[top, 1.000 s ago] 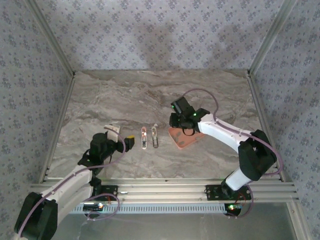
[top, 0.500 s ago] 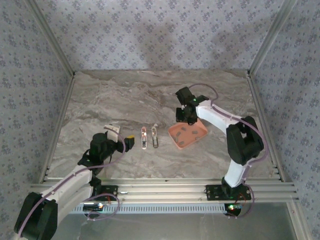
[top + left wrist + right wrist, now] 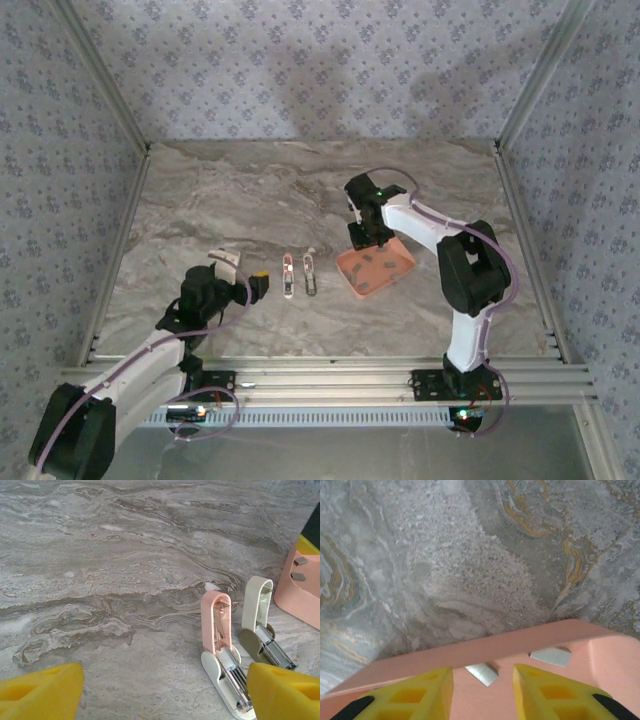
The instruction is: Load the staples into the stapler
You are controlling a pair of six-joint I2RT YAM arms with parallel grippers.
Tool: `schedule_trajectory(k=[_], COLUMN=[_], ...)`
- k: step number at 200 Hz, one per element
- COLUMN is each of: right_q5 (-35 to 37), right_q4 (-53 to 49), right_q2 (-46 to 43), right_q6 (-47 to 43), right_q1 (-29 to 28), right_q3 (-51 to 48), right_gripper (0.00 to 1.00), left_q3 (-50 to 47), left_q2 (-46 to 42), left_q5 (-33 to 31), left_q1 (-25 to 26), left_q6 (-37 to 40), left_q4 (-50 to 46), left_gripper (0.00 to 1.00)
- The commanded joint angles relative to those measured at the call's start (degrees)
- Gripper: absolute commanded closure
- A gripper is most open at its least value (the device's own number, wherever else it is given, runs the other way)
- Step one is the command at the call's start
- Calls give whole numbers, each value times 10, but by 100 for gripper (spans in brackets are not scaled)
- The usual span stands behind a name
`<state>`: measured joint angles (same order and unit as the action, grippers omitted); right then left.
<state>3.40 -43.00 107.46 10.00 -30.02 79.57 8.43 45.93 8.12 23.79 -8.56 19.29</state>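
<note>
the move ahead turns on the staples and the right gripper. in the right wrist view its yellow fingers hang just inside the tray, parted with nothing between them. one grey strip lies on the tray floor straight ahead of the gap, close to the tray's far wall. its long axis seems to run across the gap, from one finger towards the other, so a close would likely meet its ends (a small turn of the wrist may suit better). a second strip lies off to the side, by the same wall. the right arm is plainly the nearer. the left gripper waits well to the left of the tray, spread wide and empty. the top view shows several strips scattered over the tray, with the right gripper at its far edge. the left wrist view gives what the others lack: a pink stapler and a cream stapler, both lying open just left of the tray, channels bare.
</note>
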Motion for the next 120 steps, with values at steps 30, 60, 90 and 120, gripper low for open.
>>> schedule_trajectory(k=[30,60,90,120], right_q5=[-12,0,-2,-1], right_q4=[-19,22,52,82], right_q2=[-45,-79,-75,-54], right_q6=[98,214,320,380], right_q1=[-8,-22,-34,-63], right_q3=[-31,-79,-108,-129], right_gripper=[64,63,63,64], left_q3=[5,7,8,9], left_q2=[13,17,17,18], left_q5=[0,1,2,4], left_q1=[2,2,2,2], left_q6=[3,3,3,4], left_q4=[7,5,4,3], left_gripper=[15,15,16,16])
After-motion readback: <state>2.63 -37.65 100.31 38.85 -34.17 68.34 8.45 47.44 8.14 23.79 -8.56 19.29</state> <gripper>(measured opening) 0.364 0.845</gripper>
